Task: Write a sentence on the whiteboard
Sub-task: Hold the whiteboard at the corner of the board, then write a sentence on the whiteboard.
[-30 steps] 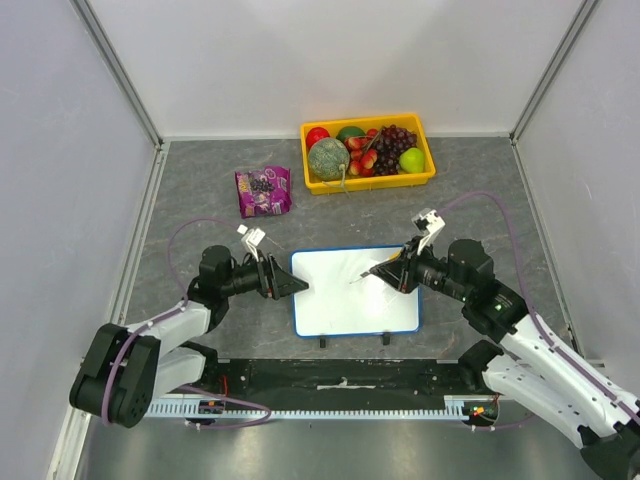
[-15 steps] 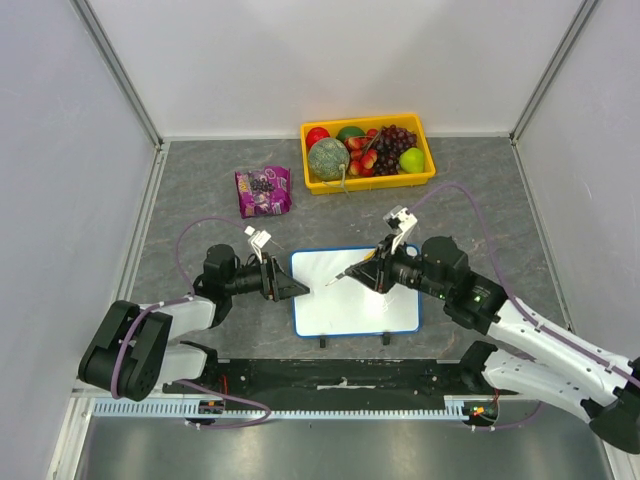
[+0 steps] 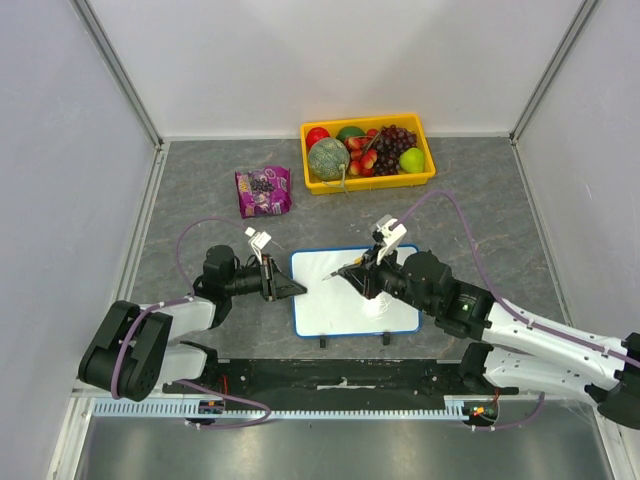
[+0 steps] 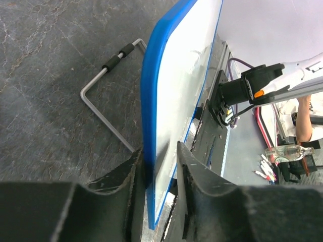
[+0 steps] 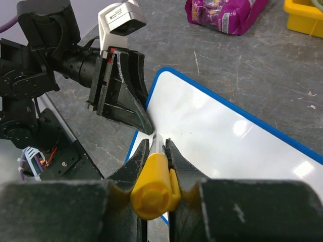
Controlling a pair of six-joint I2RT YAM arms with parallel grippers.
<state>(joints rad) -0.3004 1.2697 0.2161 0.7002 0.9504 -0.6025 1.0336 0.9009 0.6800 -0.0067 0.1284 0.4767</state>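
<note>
Propped up on the table (image 3: pixel 480 200) between the arms, the whiteboard (image 3: pixel 365 305) is seen from above. Its left edge is being taken by the left gripper (image 3: pixel 293 288), and a marker (image 3: pixel 340 273) is held over it by the right gripper (image 3: pixel 352 270). From the left wrist, its blue edge is shown between both closing fingers (image 4: pixel 132 171). From the right wrist, the yellow-ended marker is shown clamped, its tip near the left gripper.

The whiteboard (image 3: pixel 330 305) is white with a blue rim. My marker (image 5: pixel 152 187) is yellow with a white tip. My left gripper (image 4: pixel 159 151) and right gripper (image 5: pixel 160 143) are black. The table (image 3: pixel 200 200) is mottled grey; the tray (image 3: pixel 370 183) is yellow; the bag (image 3: pixel 263 191) is purple.
</note>
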